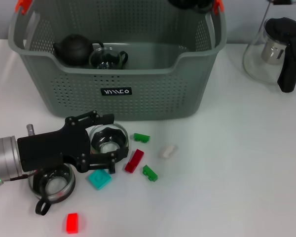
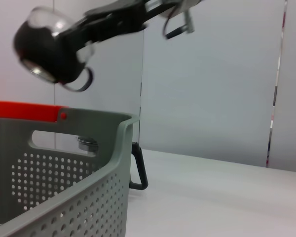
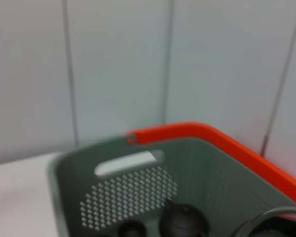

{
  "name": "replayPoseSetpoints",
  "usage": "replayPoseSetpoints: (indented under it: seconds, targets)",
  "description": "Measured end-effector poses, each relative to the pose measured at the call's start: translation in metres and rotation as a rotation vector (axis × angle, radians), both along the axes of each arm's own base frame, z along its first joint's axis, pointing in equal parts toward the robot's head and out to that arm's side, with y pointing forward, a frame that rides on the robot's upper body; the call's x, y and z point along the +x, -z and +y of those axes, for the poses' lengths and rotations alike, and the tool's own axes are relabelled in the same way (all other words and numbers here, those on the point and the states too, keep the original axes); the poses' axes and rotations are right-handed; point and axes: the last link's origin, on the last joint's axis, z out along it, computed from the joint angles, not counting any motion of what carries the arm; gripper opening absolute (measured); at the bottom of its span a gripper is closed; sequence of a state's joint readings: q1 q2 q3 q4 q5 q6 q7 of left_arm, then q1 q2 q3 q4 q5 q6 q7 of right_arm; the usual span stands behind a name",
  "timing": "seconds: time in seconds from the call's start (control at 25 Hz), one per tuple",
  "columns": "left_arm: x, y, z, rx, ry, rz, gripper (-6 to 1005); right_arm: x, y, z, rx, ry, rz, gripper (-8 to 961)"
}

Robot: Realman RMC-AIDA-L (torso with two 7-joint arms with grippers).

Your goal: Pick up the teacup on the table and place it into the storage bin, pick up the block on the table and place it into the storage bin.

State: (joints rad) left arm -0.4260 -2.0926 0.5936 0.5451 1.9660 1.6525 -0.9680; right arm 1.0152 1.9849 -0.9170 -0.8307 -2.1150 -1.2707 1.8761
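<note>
The grey-green storage bin [image 1: 153,96] stands at the back of the white table; a black teapot [image 1: 75,49] and a glass teacup [image 1: 107,59] lie inside it. My left gripper [image 1: 108,143] reaches in from the left, open, with its fingers at a glass teacup [image 1: 120,136] just in front of the bin. Whether the fingers touch the cup is unclear. A second teacup [image 1: 53,186] sits partly under that arm. My right gripper [image 2: 69,32] hangs high over the bin [image 2: 64,173], shut on another teacup [image 2: 45,52]. Small blocks lie nearby: green [image 1: 141,137], white [image 1: 167,151], red [image 1: 134,160].
More blocks lie in front: green [image 1: 149,173], teal [image 1: 98,178], red [image 1: 72,223]. A glass teapot with a black handle [image 1: 278,49] stands at the far right. The bin's orange clips [image 1: 23,5] mark its top corners.
</note>
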Motion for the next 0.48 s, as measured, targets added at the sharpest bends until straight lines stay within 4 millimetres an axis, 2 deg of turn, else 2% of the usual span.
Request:
replayPoseSetpoints:
  seconds: [0.2,0.48]
  targets:
    - [0.001,0.001,0.001,-0.003,0.002,-0.002,870,0.003,0.029,0.014,0.044,-0.007,-0.079,62]
    - [0.001,0.001,0.001,-0.002,0.002,-0.001,869,0.000,0.070,0.015,0.089,-0.057,-0.205,62]
